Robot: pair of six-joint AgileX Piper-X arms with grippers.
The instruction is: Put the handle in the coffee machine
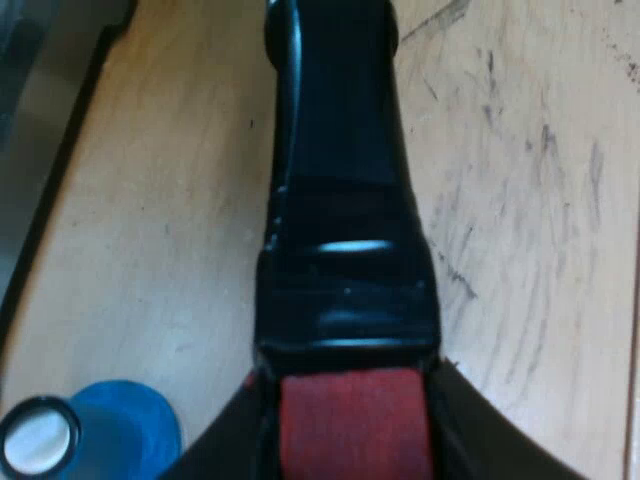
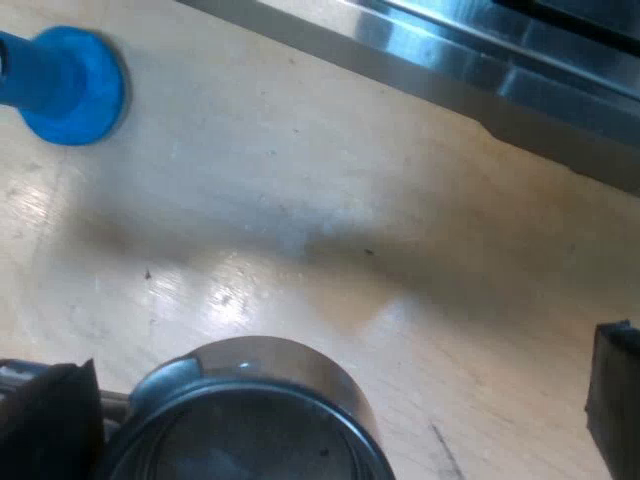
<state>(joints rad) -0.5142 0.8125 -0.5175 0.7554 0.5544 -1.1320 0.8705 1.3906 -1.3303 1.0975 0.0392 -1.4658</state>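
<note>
At the counter (image 1: pixel 150 250), we are clenching left jaws on the handle (image 1: pixel 340 250), right jaws released; machine (image 2: pixel 480 60) not yet reached.

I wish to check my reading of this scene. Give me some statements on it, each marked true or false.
1. The tamper is blue. True.
2. The holder is locked into the machine. False: it is loose over the table, and the left gripper grips its red end.
3. The right gripper is open. True: the holder's metal cup is between its fingers.
4. The tamper is on top of the machine. False: it is on the table, apart from the machine.
</note>
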